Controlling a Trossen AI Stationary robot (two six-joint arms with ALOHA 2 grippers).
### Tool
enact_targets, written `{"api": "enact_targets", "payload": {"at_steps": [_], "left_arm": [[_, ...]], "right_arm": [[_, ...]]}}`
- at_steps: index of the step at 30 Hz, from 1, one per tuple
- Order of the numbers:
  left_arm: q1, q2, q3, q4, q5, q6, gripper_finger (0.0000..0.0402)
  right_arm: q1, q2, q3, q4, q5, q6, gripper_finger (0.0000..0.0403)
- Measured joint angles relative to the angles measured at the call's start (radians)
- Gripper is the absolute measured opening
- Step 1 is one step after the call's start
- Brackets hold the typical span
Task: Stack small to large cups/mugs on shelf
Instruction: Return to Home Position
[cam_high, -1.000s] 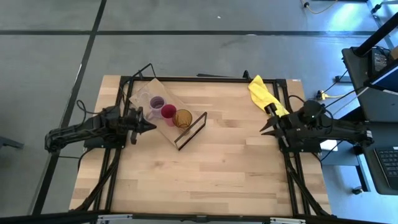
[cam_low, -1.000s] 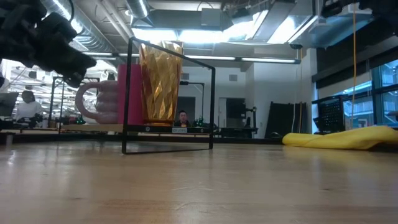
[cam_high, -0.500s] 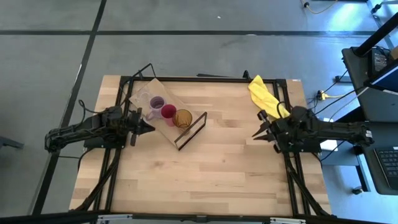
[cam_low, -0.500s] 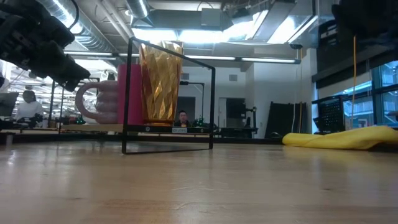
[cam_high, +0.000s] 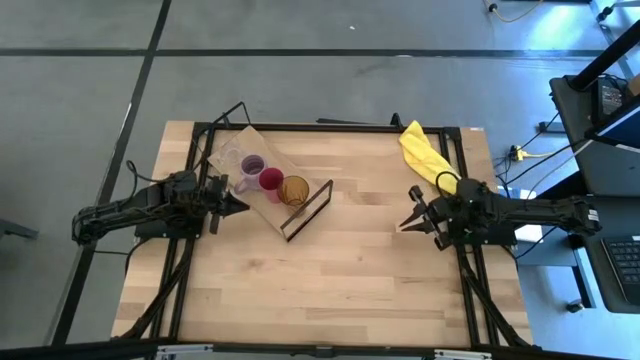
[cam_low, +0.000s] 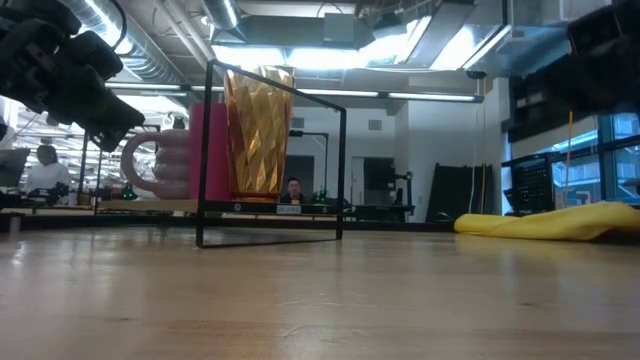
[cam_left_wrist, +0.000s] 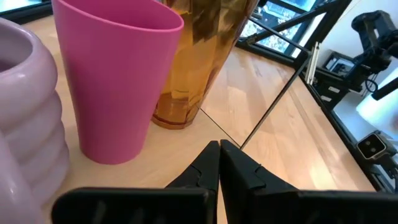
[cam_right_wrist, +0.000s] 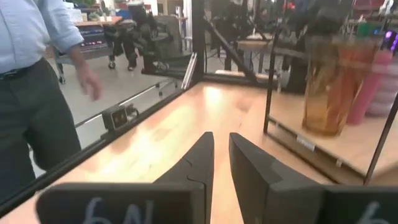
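The shelf board (cam_high: 283, 214) lies slantwise on the table's far left, with its black wire frame (cam_high: 308, 210) upright at the near right end. Standing in a row on it are a clear glass (cam_high: 232, 155), a purple mug (cam_high: 252, 166), a red cup (cam_high: 271, 180) and an amber tumbler (cam_high: 294, 189). My left gripper (cam_high: 244, 203) is shut and empty, hovering just left of the mug and red cup (cam_left_wrist: 118, 81). My right gripper (cam_high: 405, 222) is over the table's right part, pointing toward the shelf, its fingers a narrow gap apart and empty (cam_right_wrist: 221, 137).
A yellow cloth (cam_high: 425, 152) lies at the table's far right edge. A person (cam_right_wrist: 37, 93) stands beside the table in the right wrist view. Bare tabletop (cam_high: 320, 280) spreads between the shelf and the near edge.
My right gripper has moved toward the table's left, away from the yellow cloth and toward the shelf. The cups and the shelf have stayed where they were.
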Motion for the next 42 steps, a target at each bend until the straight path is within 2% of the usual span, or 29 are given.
{"api": "enact_targets", "payload": {"at_steps": [10,30,42], "left_arm": [[0.0,0.0,0.0,0.0,0.0,0.001,0.0021],[0.0,0.0,0.0,0.001,0.0,0.001,0.0001],[0.0,0.0,0.0,0.001,-0.001,0.002,0.0021]], "right_arm": [[0.0,0.001,-0.027,-0.104,0.0,0.003,0.0053],[0.0,0.001,-0.026,-0.104,-0.001,0.002,0.0053],[0.0,0.0,-0.026,-0.104,-0.001,0.003,0.0053]]}}
